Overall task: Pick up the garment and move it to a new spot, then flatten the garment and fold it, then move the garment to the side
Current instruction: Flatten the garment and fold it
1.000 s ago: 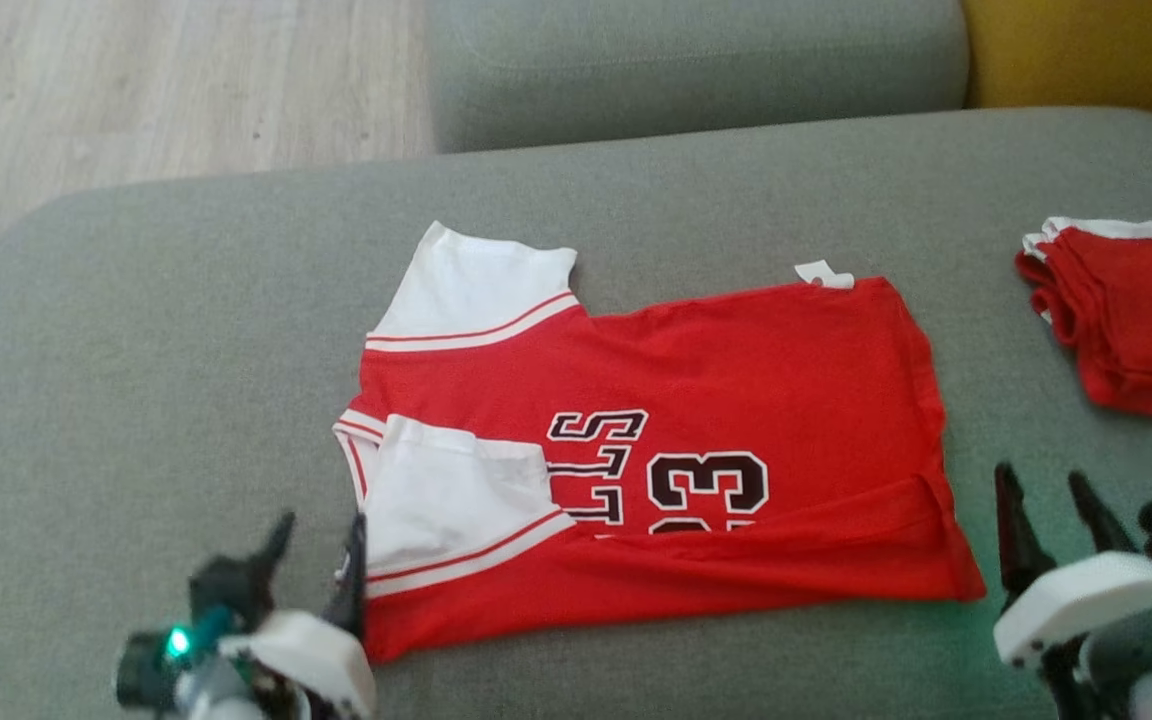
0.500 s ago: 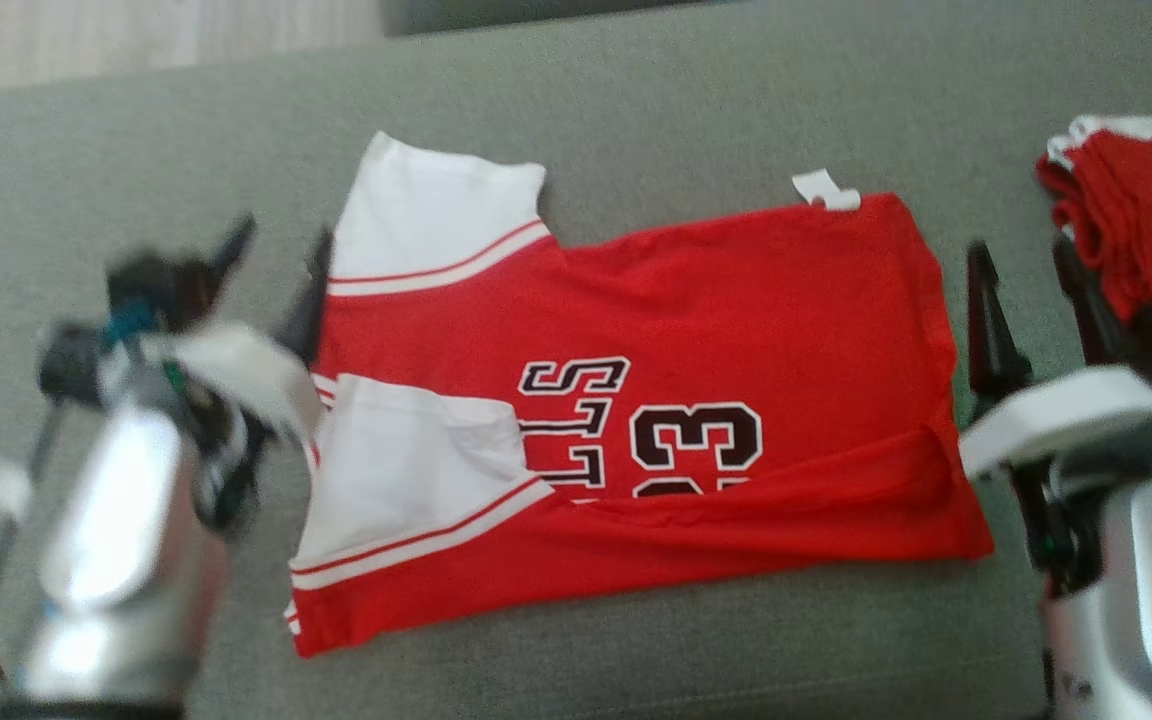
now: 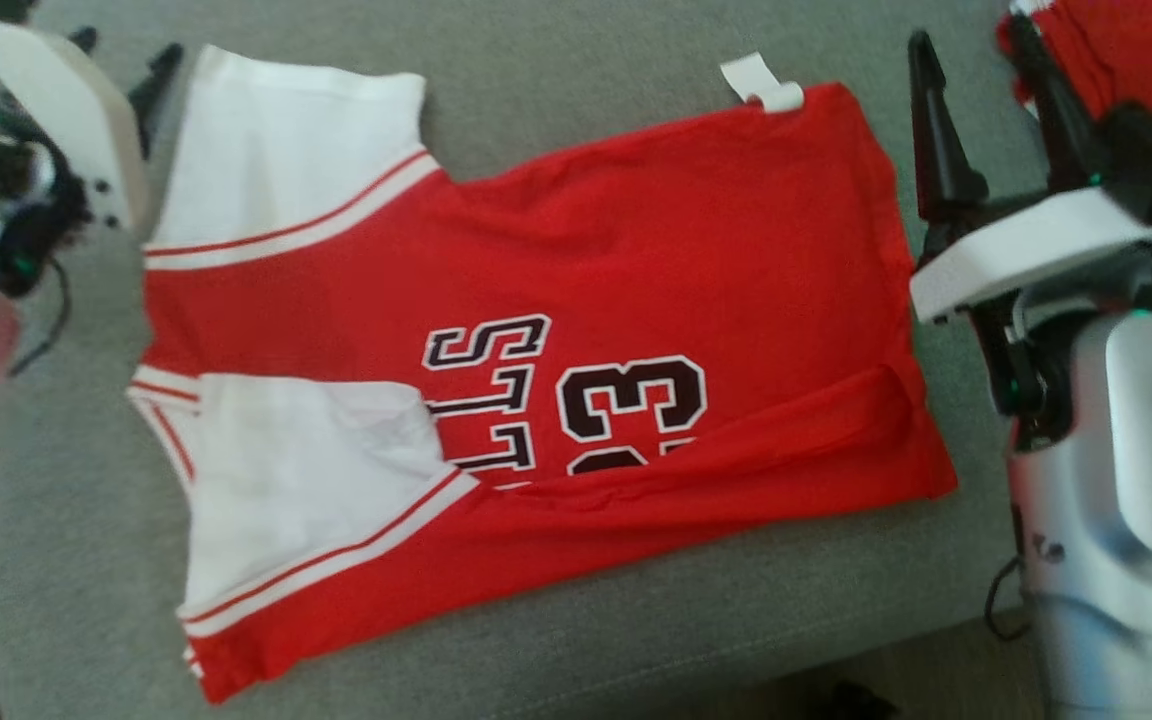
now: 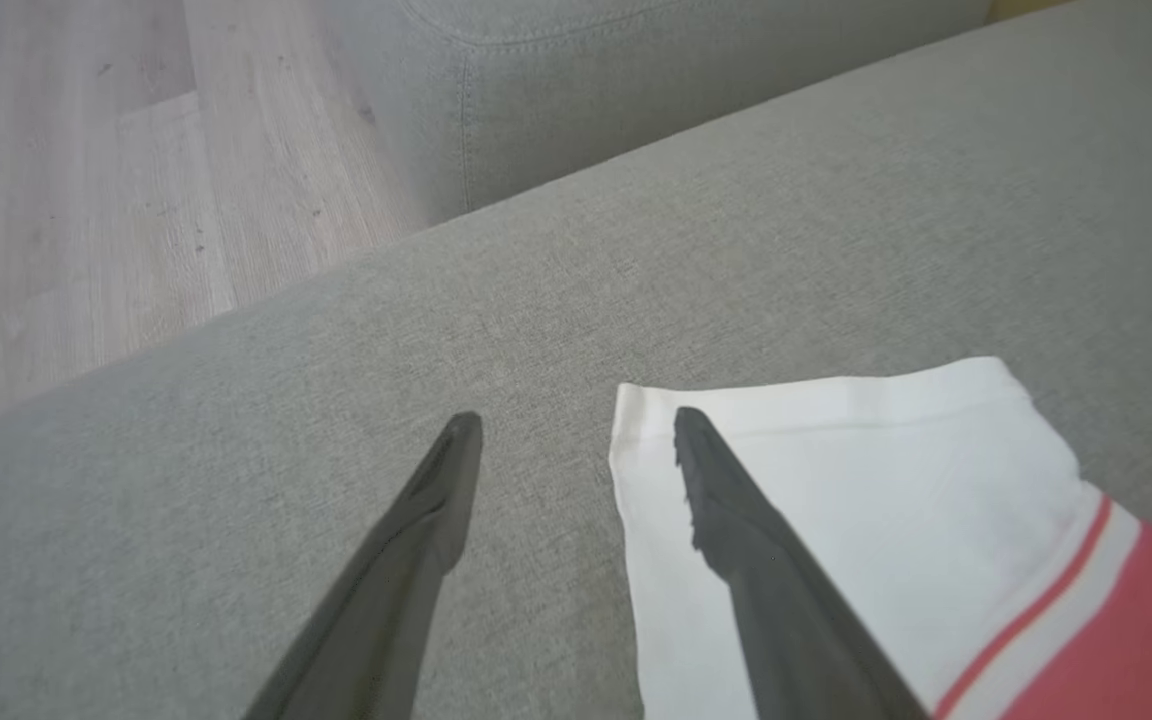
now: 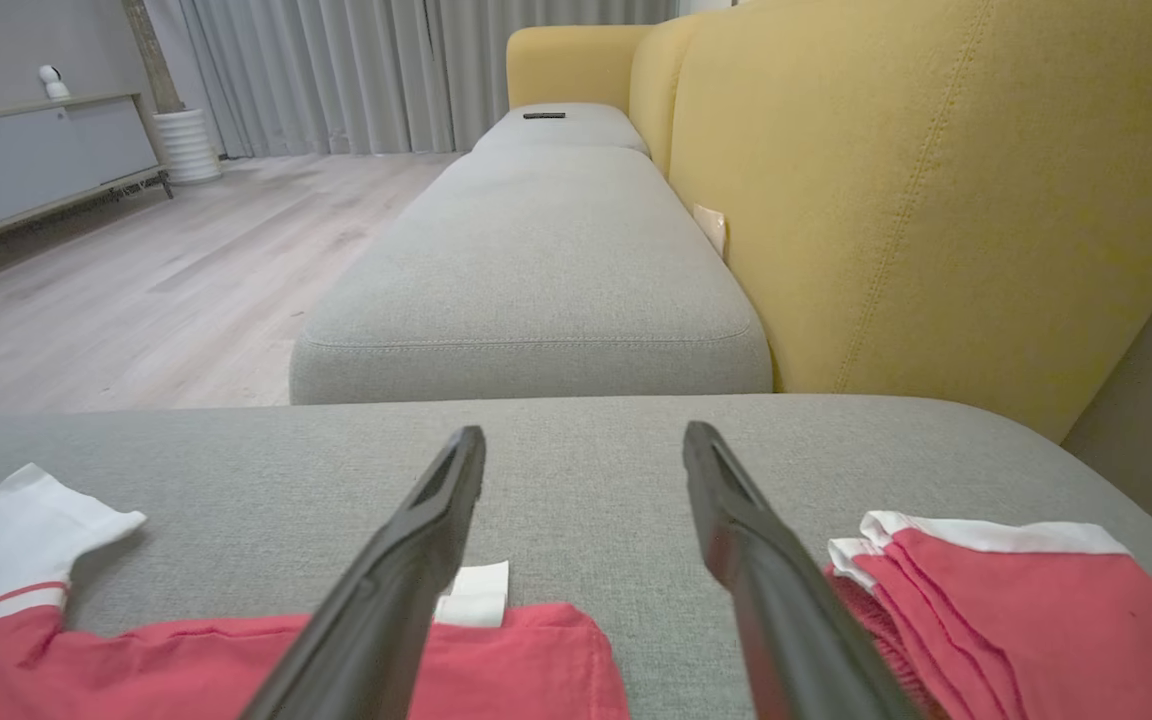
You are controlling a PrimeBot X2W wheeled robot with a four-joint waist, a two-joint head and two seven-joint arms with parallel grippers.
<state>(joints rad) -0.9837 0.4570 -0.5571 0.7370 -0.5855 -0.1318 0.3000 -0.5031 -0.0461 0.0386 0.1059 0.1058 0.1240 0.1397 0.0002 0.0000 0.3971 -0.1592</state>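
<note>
Grey sofa (image 3: pixel 636 60), yellow backrest (image 5: pixel 936 200), wood floor (image 4: pixel 86 200). Jersey (image 3: pixel 686 250): red, white sleeves, flat, near side folded over. Left tool (image 4: pixel 576 420) and right tool (image 5: pixel 584 432): jaws spread, empty.

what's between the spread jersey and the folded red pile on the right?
Bare grey cushion, seen in the right wrist view: jersey on the left, folded pile on the right, and the open right hand pointing over the gap.

Red jersey (image 3: pixel 636 250), white red-striped sleeves, on grey sofa (image 3: pixel 586 620)
</note>
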